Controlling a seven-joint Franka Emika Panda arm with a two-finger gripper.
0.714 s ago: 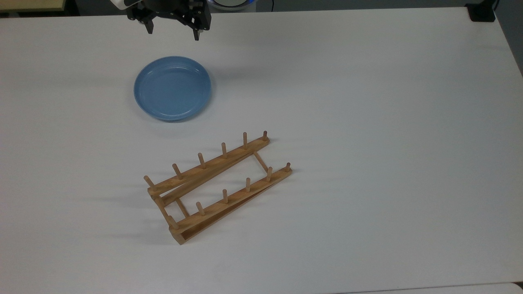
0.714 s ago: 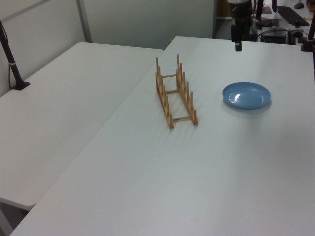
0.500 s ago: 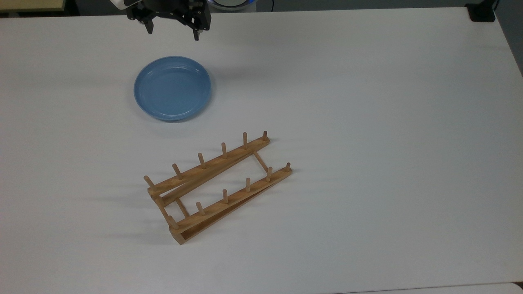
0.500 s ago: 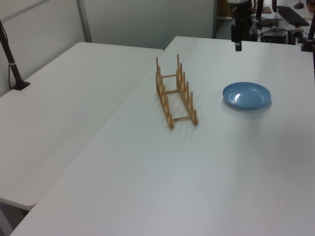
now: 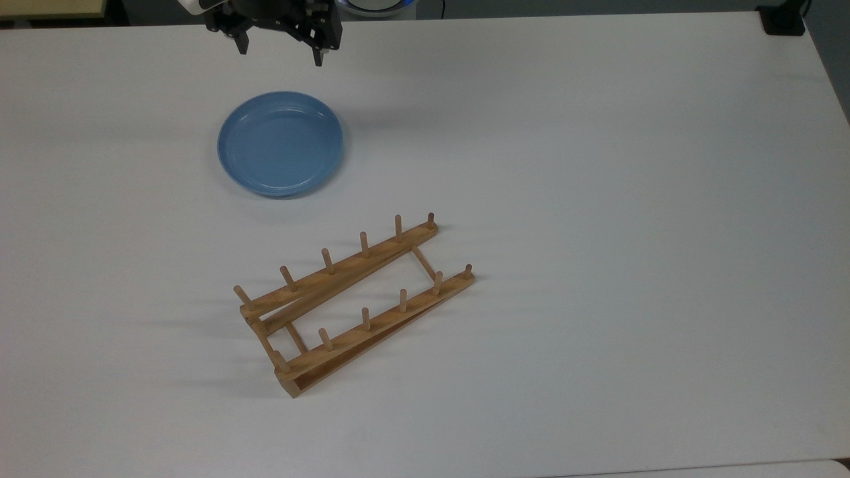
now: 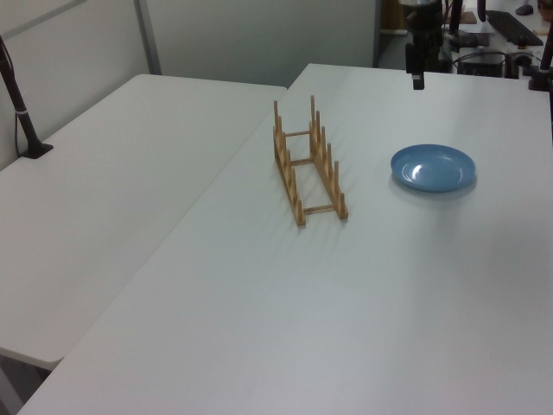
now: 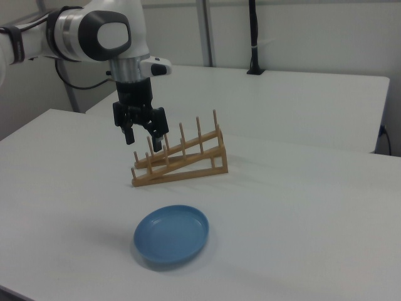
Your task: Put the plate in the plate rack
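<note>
Top view: plate [image 5: 280, 144] below open pincer [image 5: 281, 55]

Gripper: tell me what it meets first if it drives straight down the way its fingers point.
Probably bare table, just beyond the plate's far rim in the top view. The open gripper hangs above that spot; depth is uncertain.

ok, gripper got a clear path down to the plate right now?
Probably yes. The gripper hangs open in the air, and the plate lies flat and bare on the table, apart from the plate rack.
</note>
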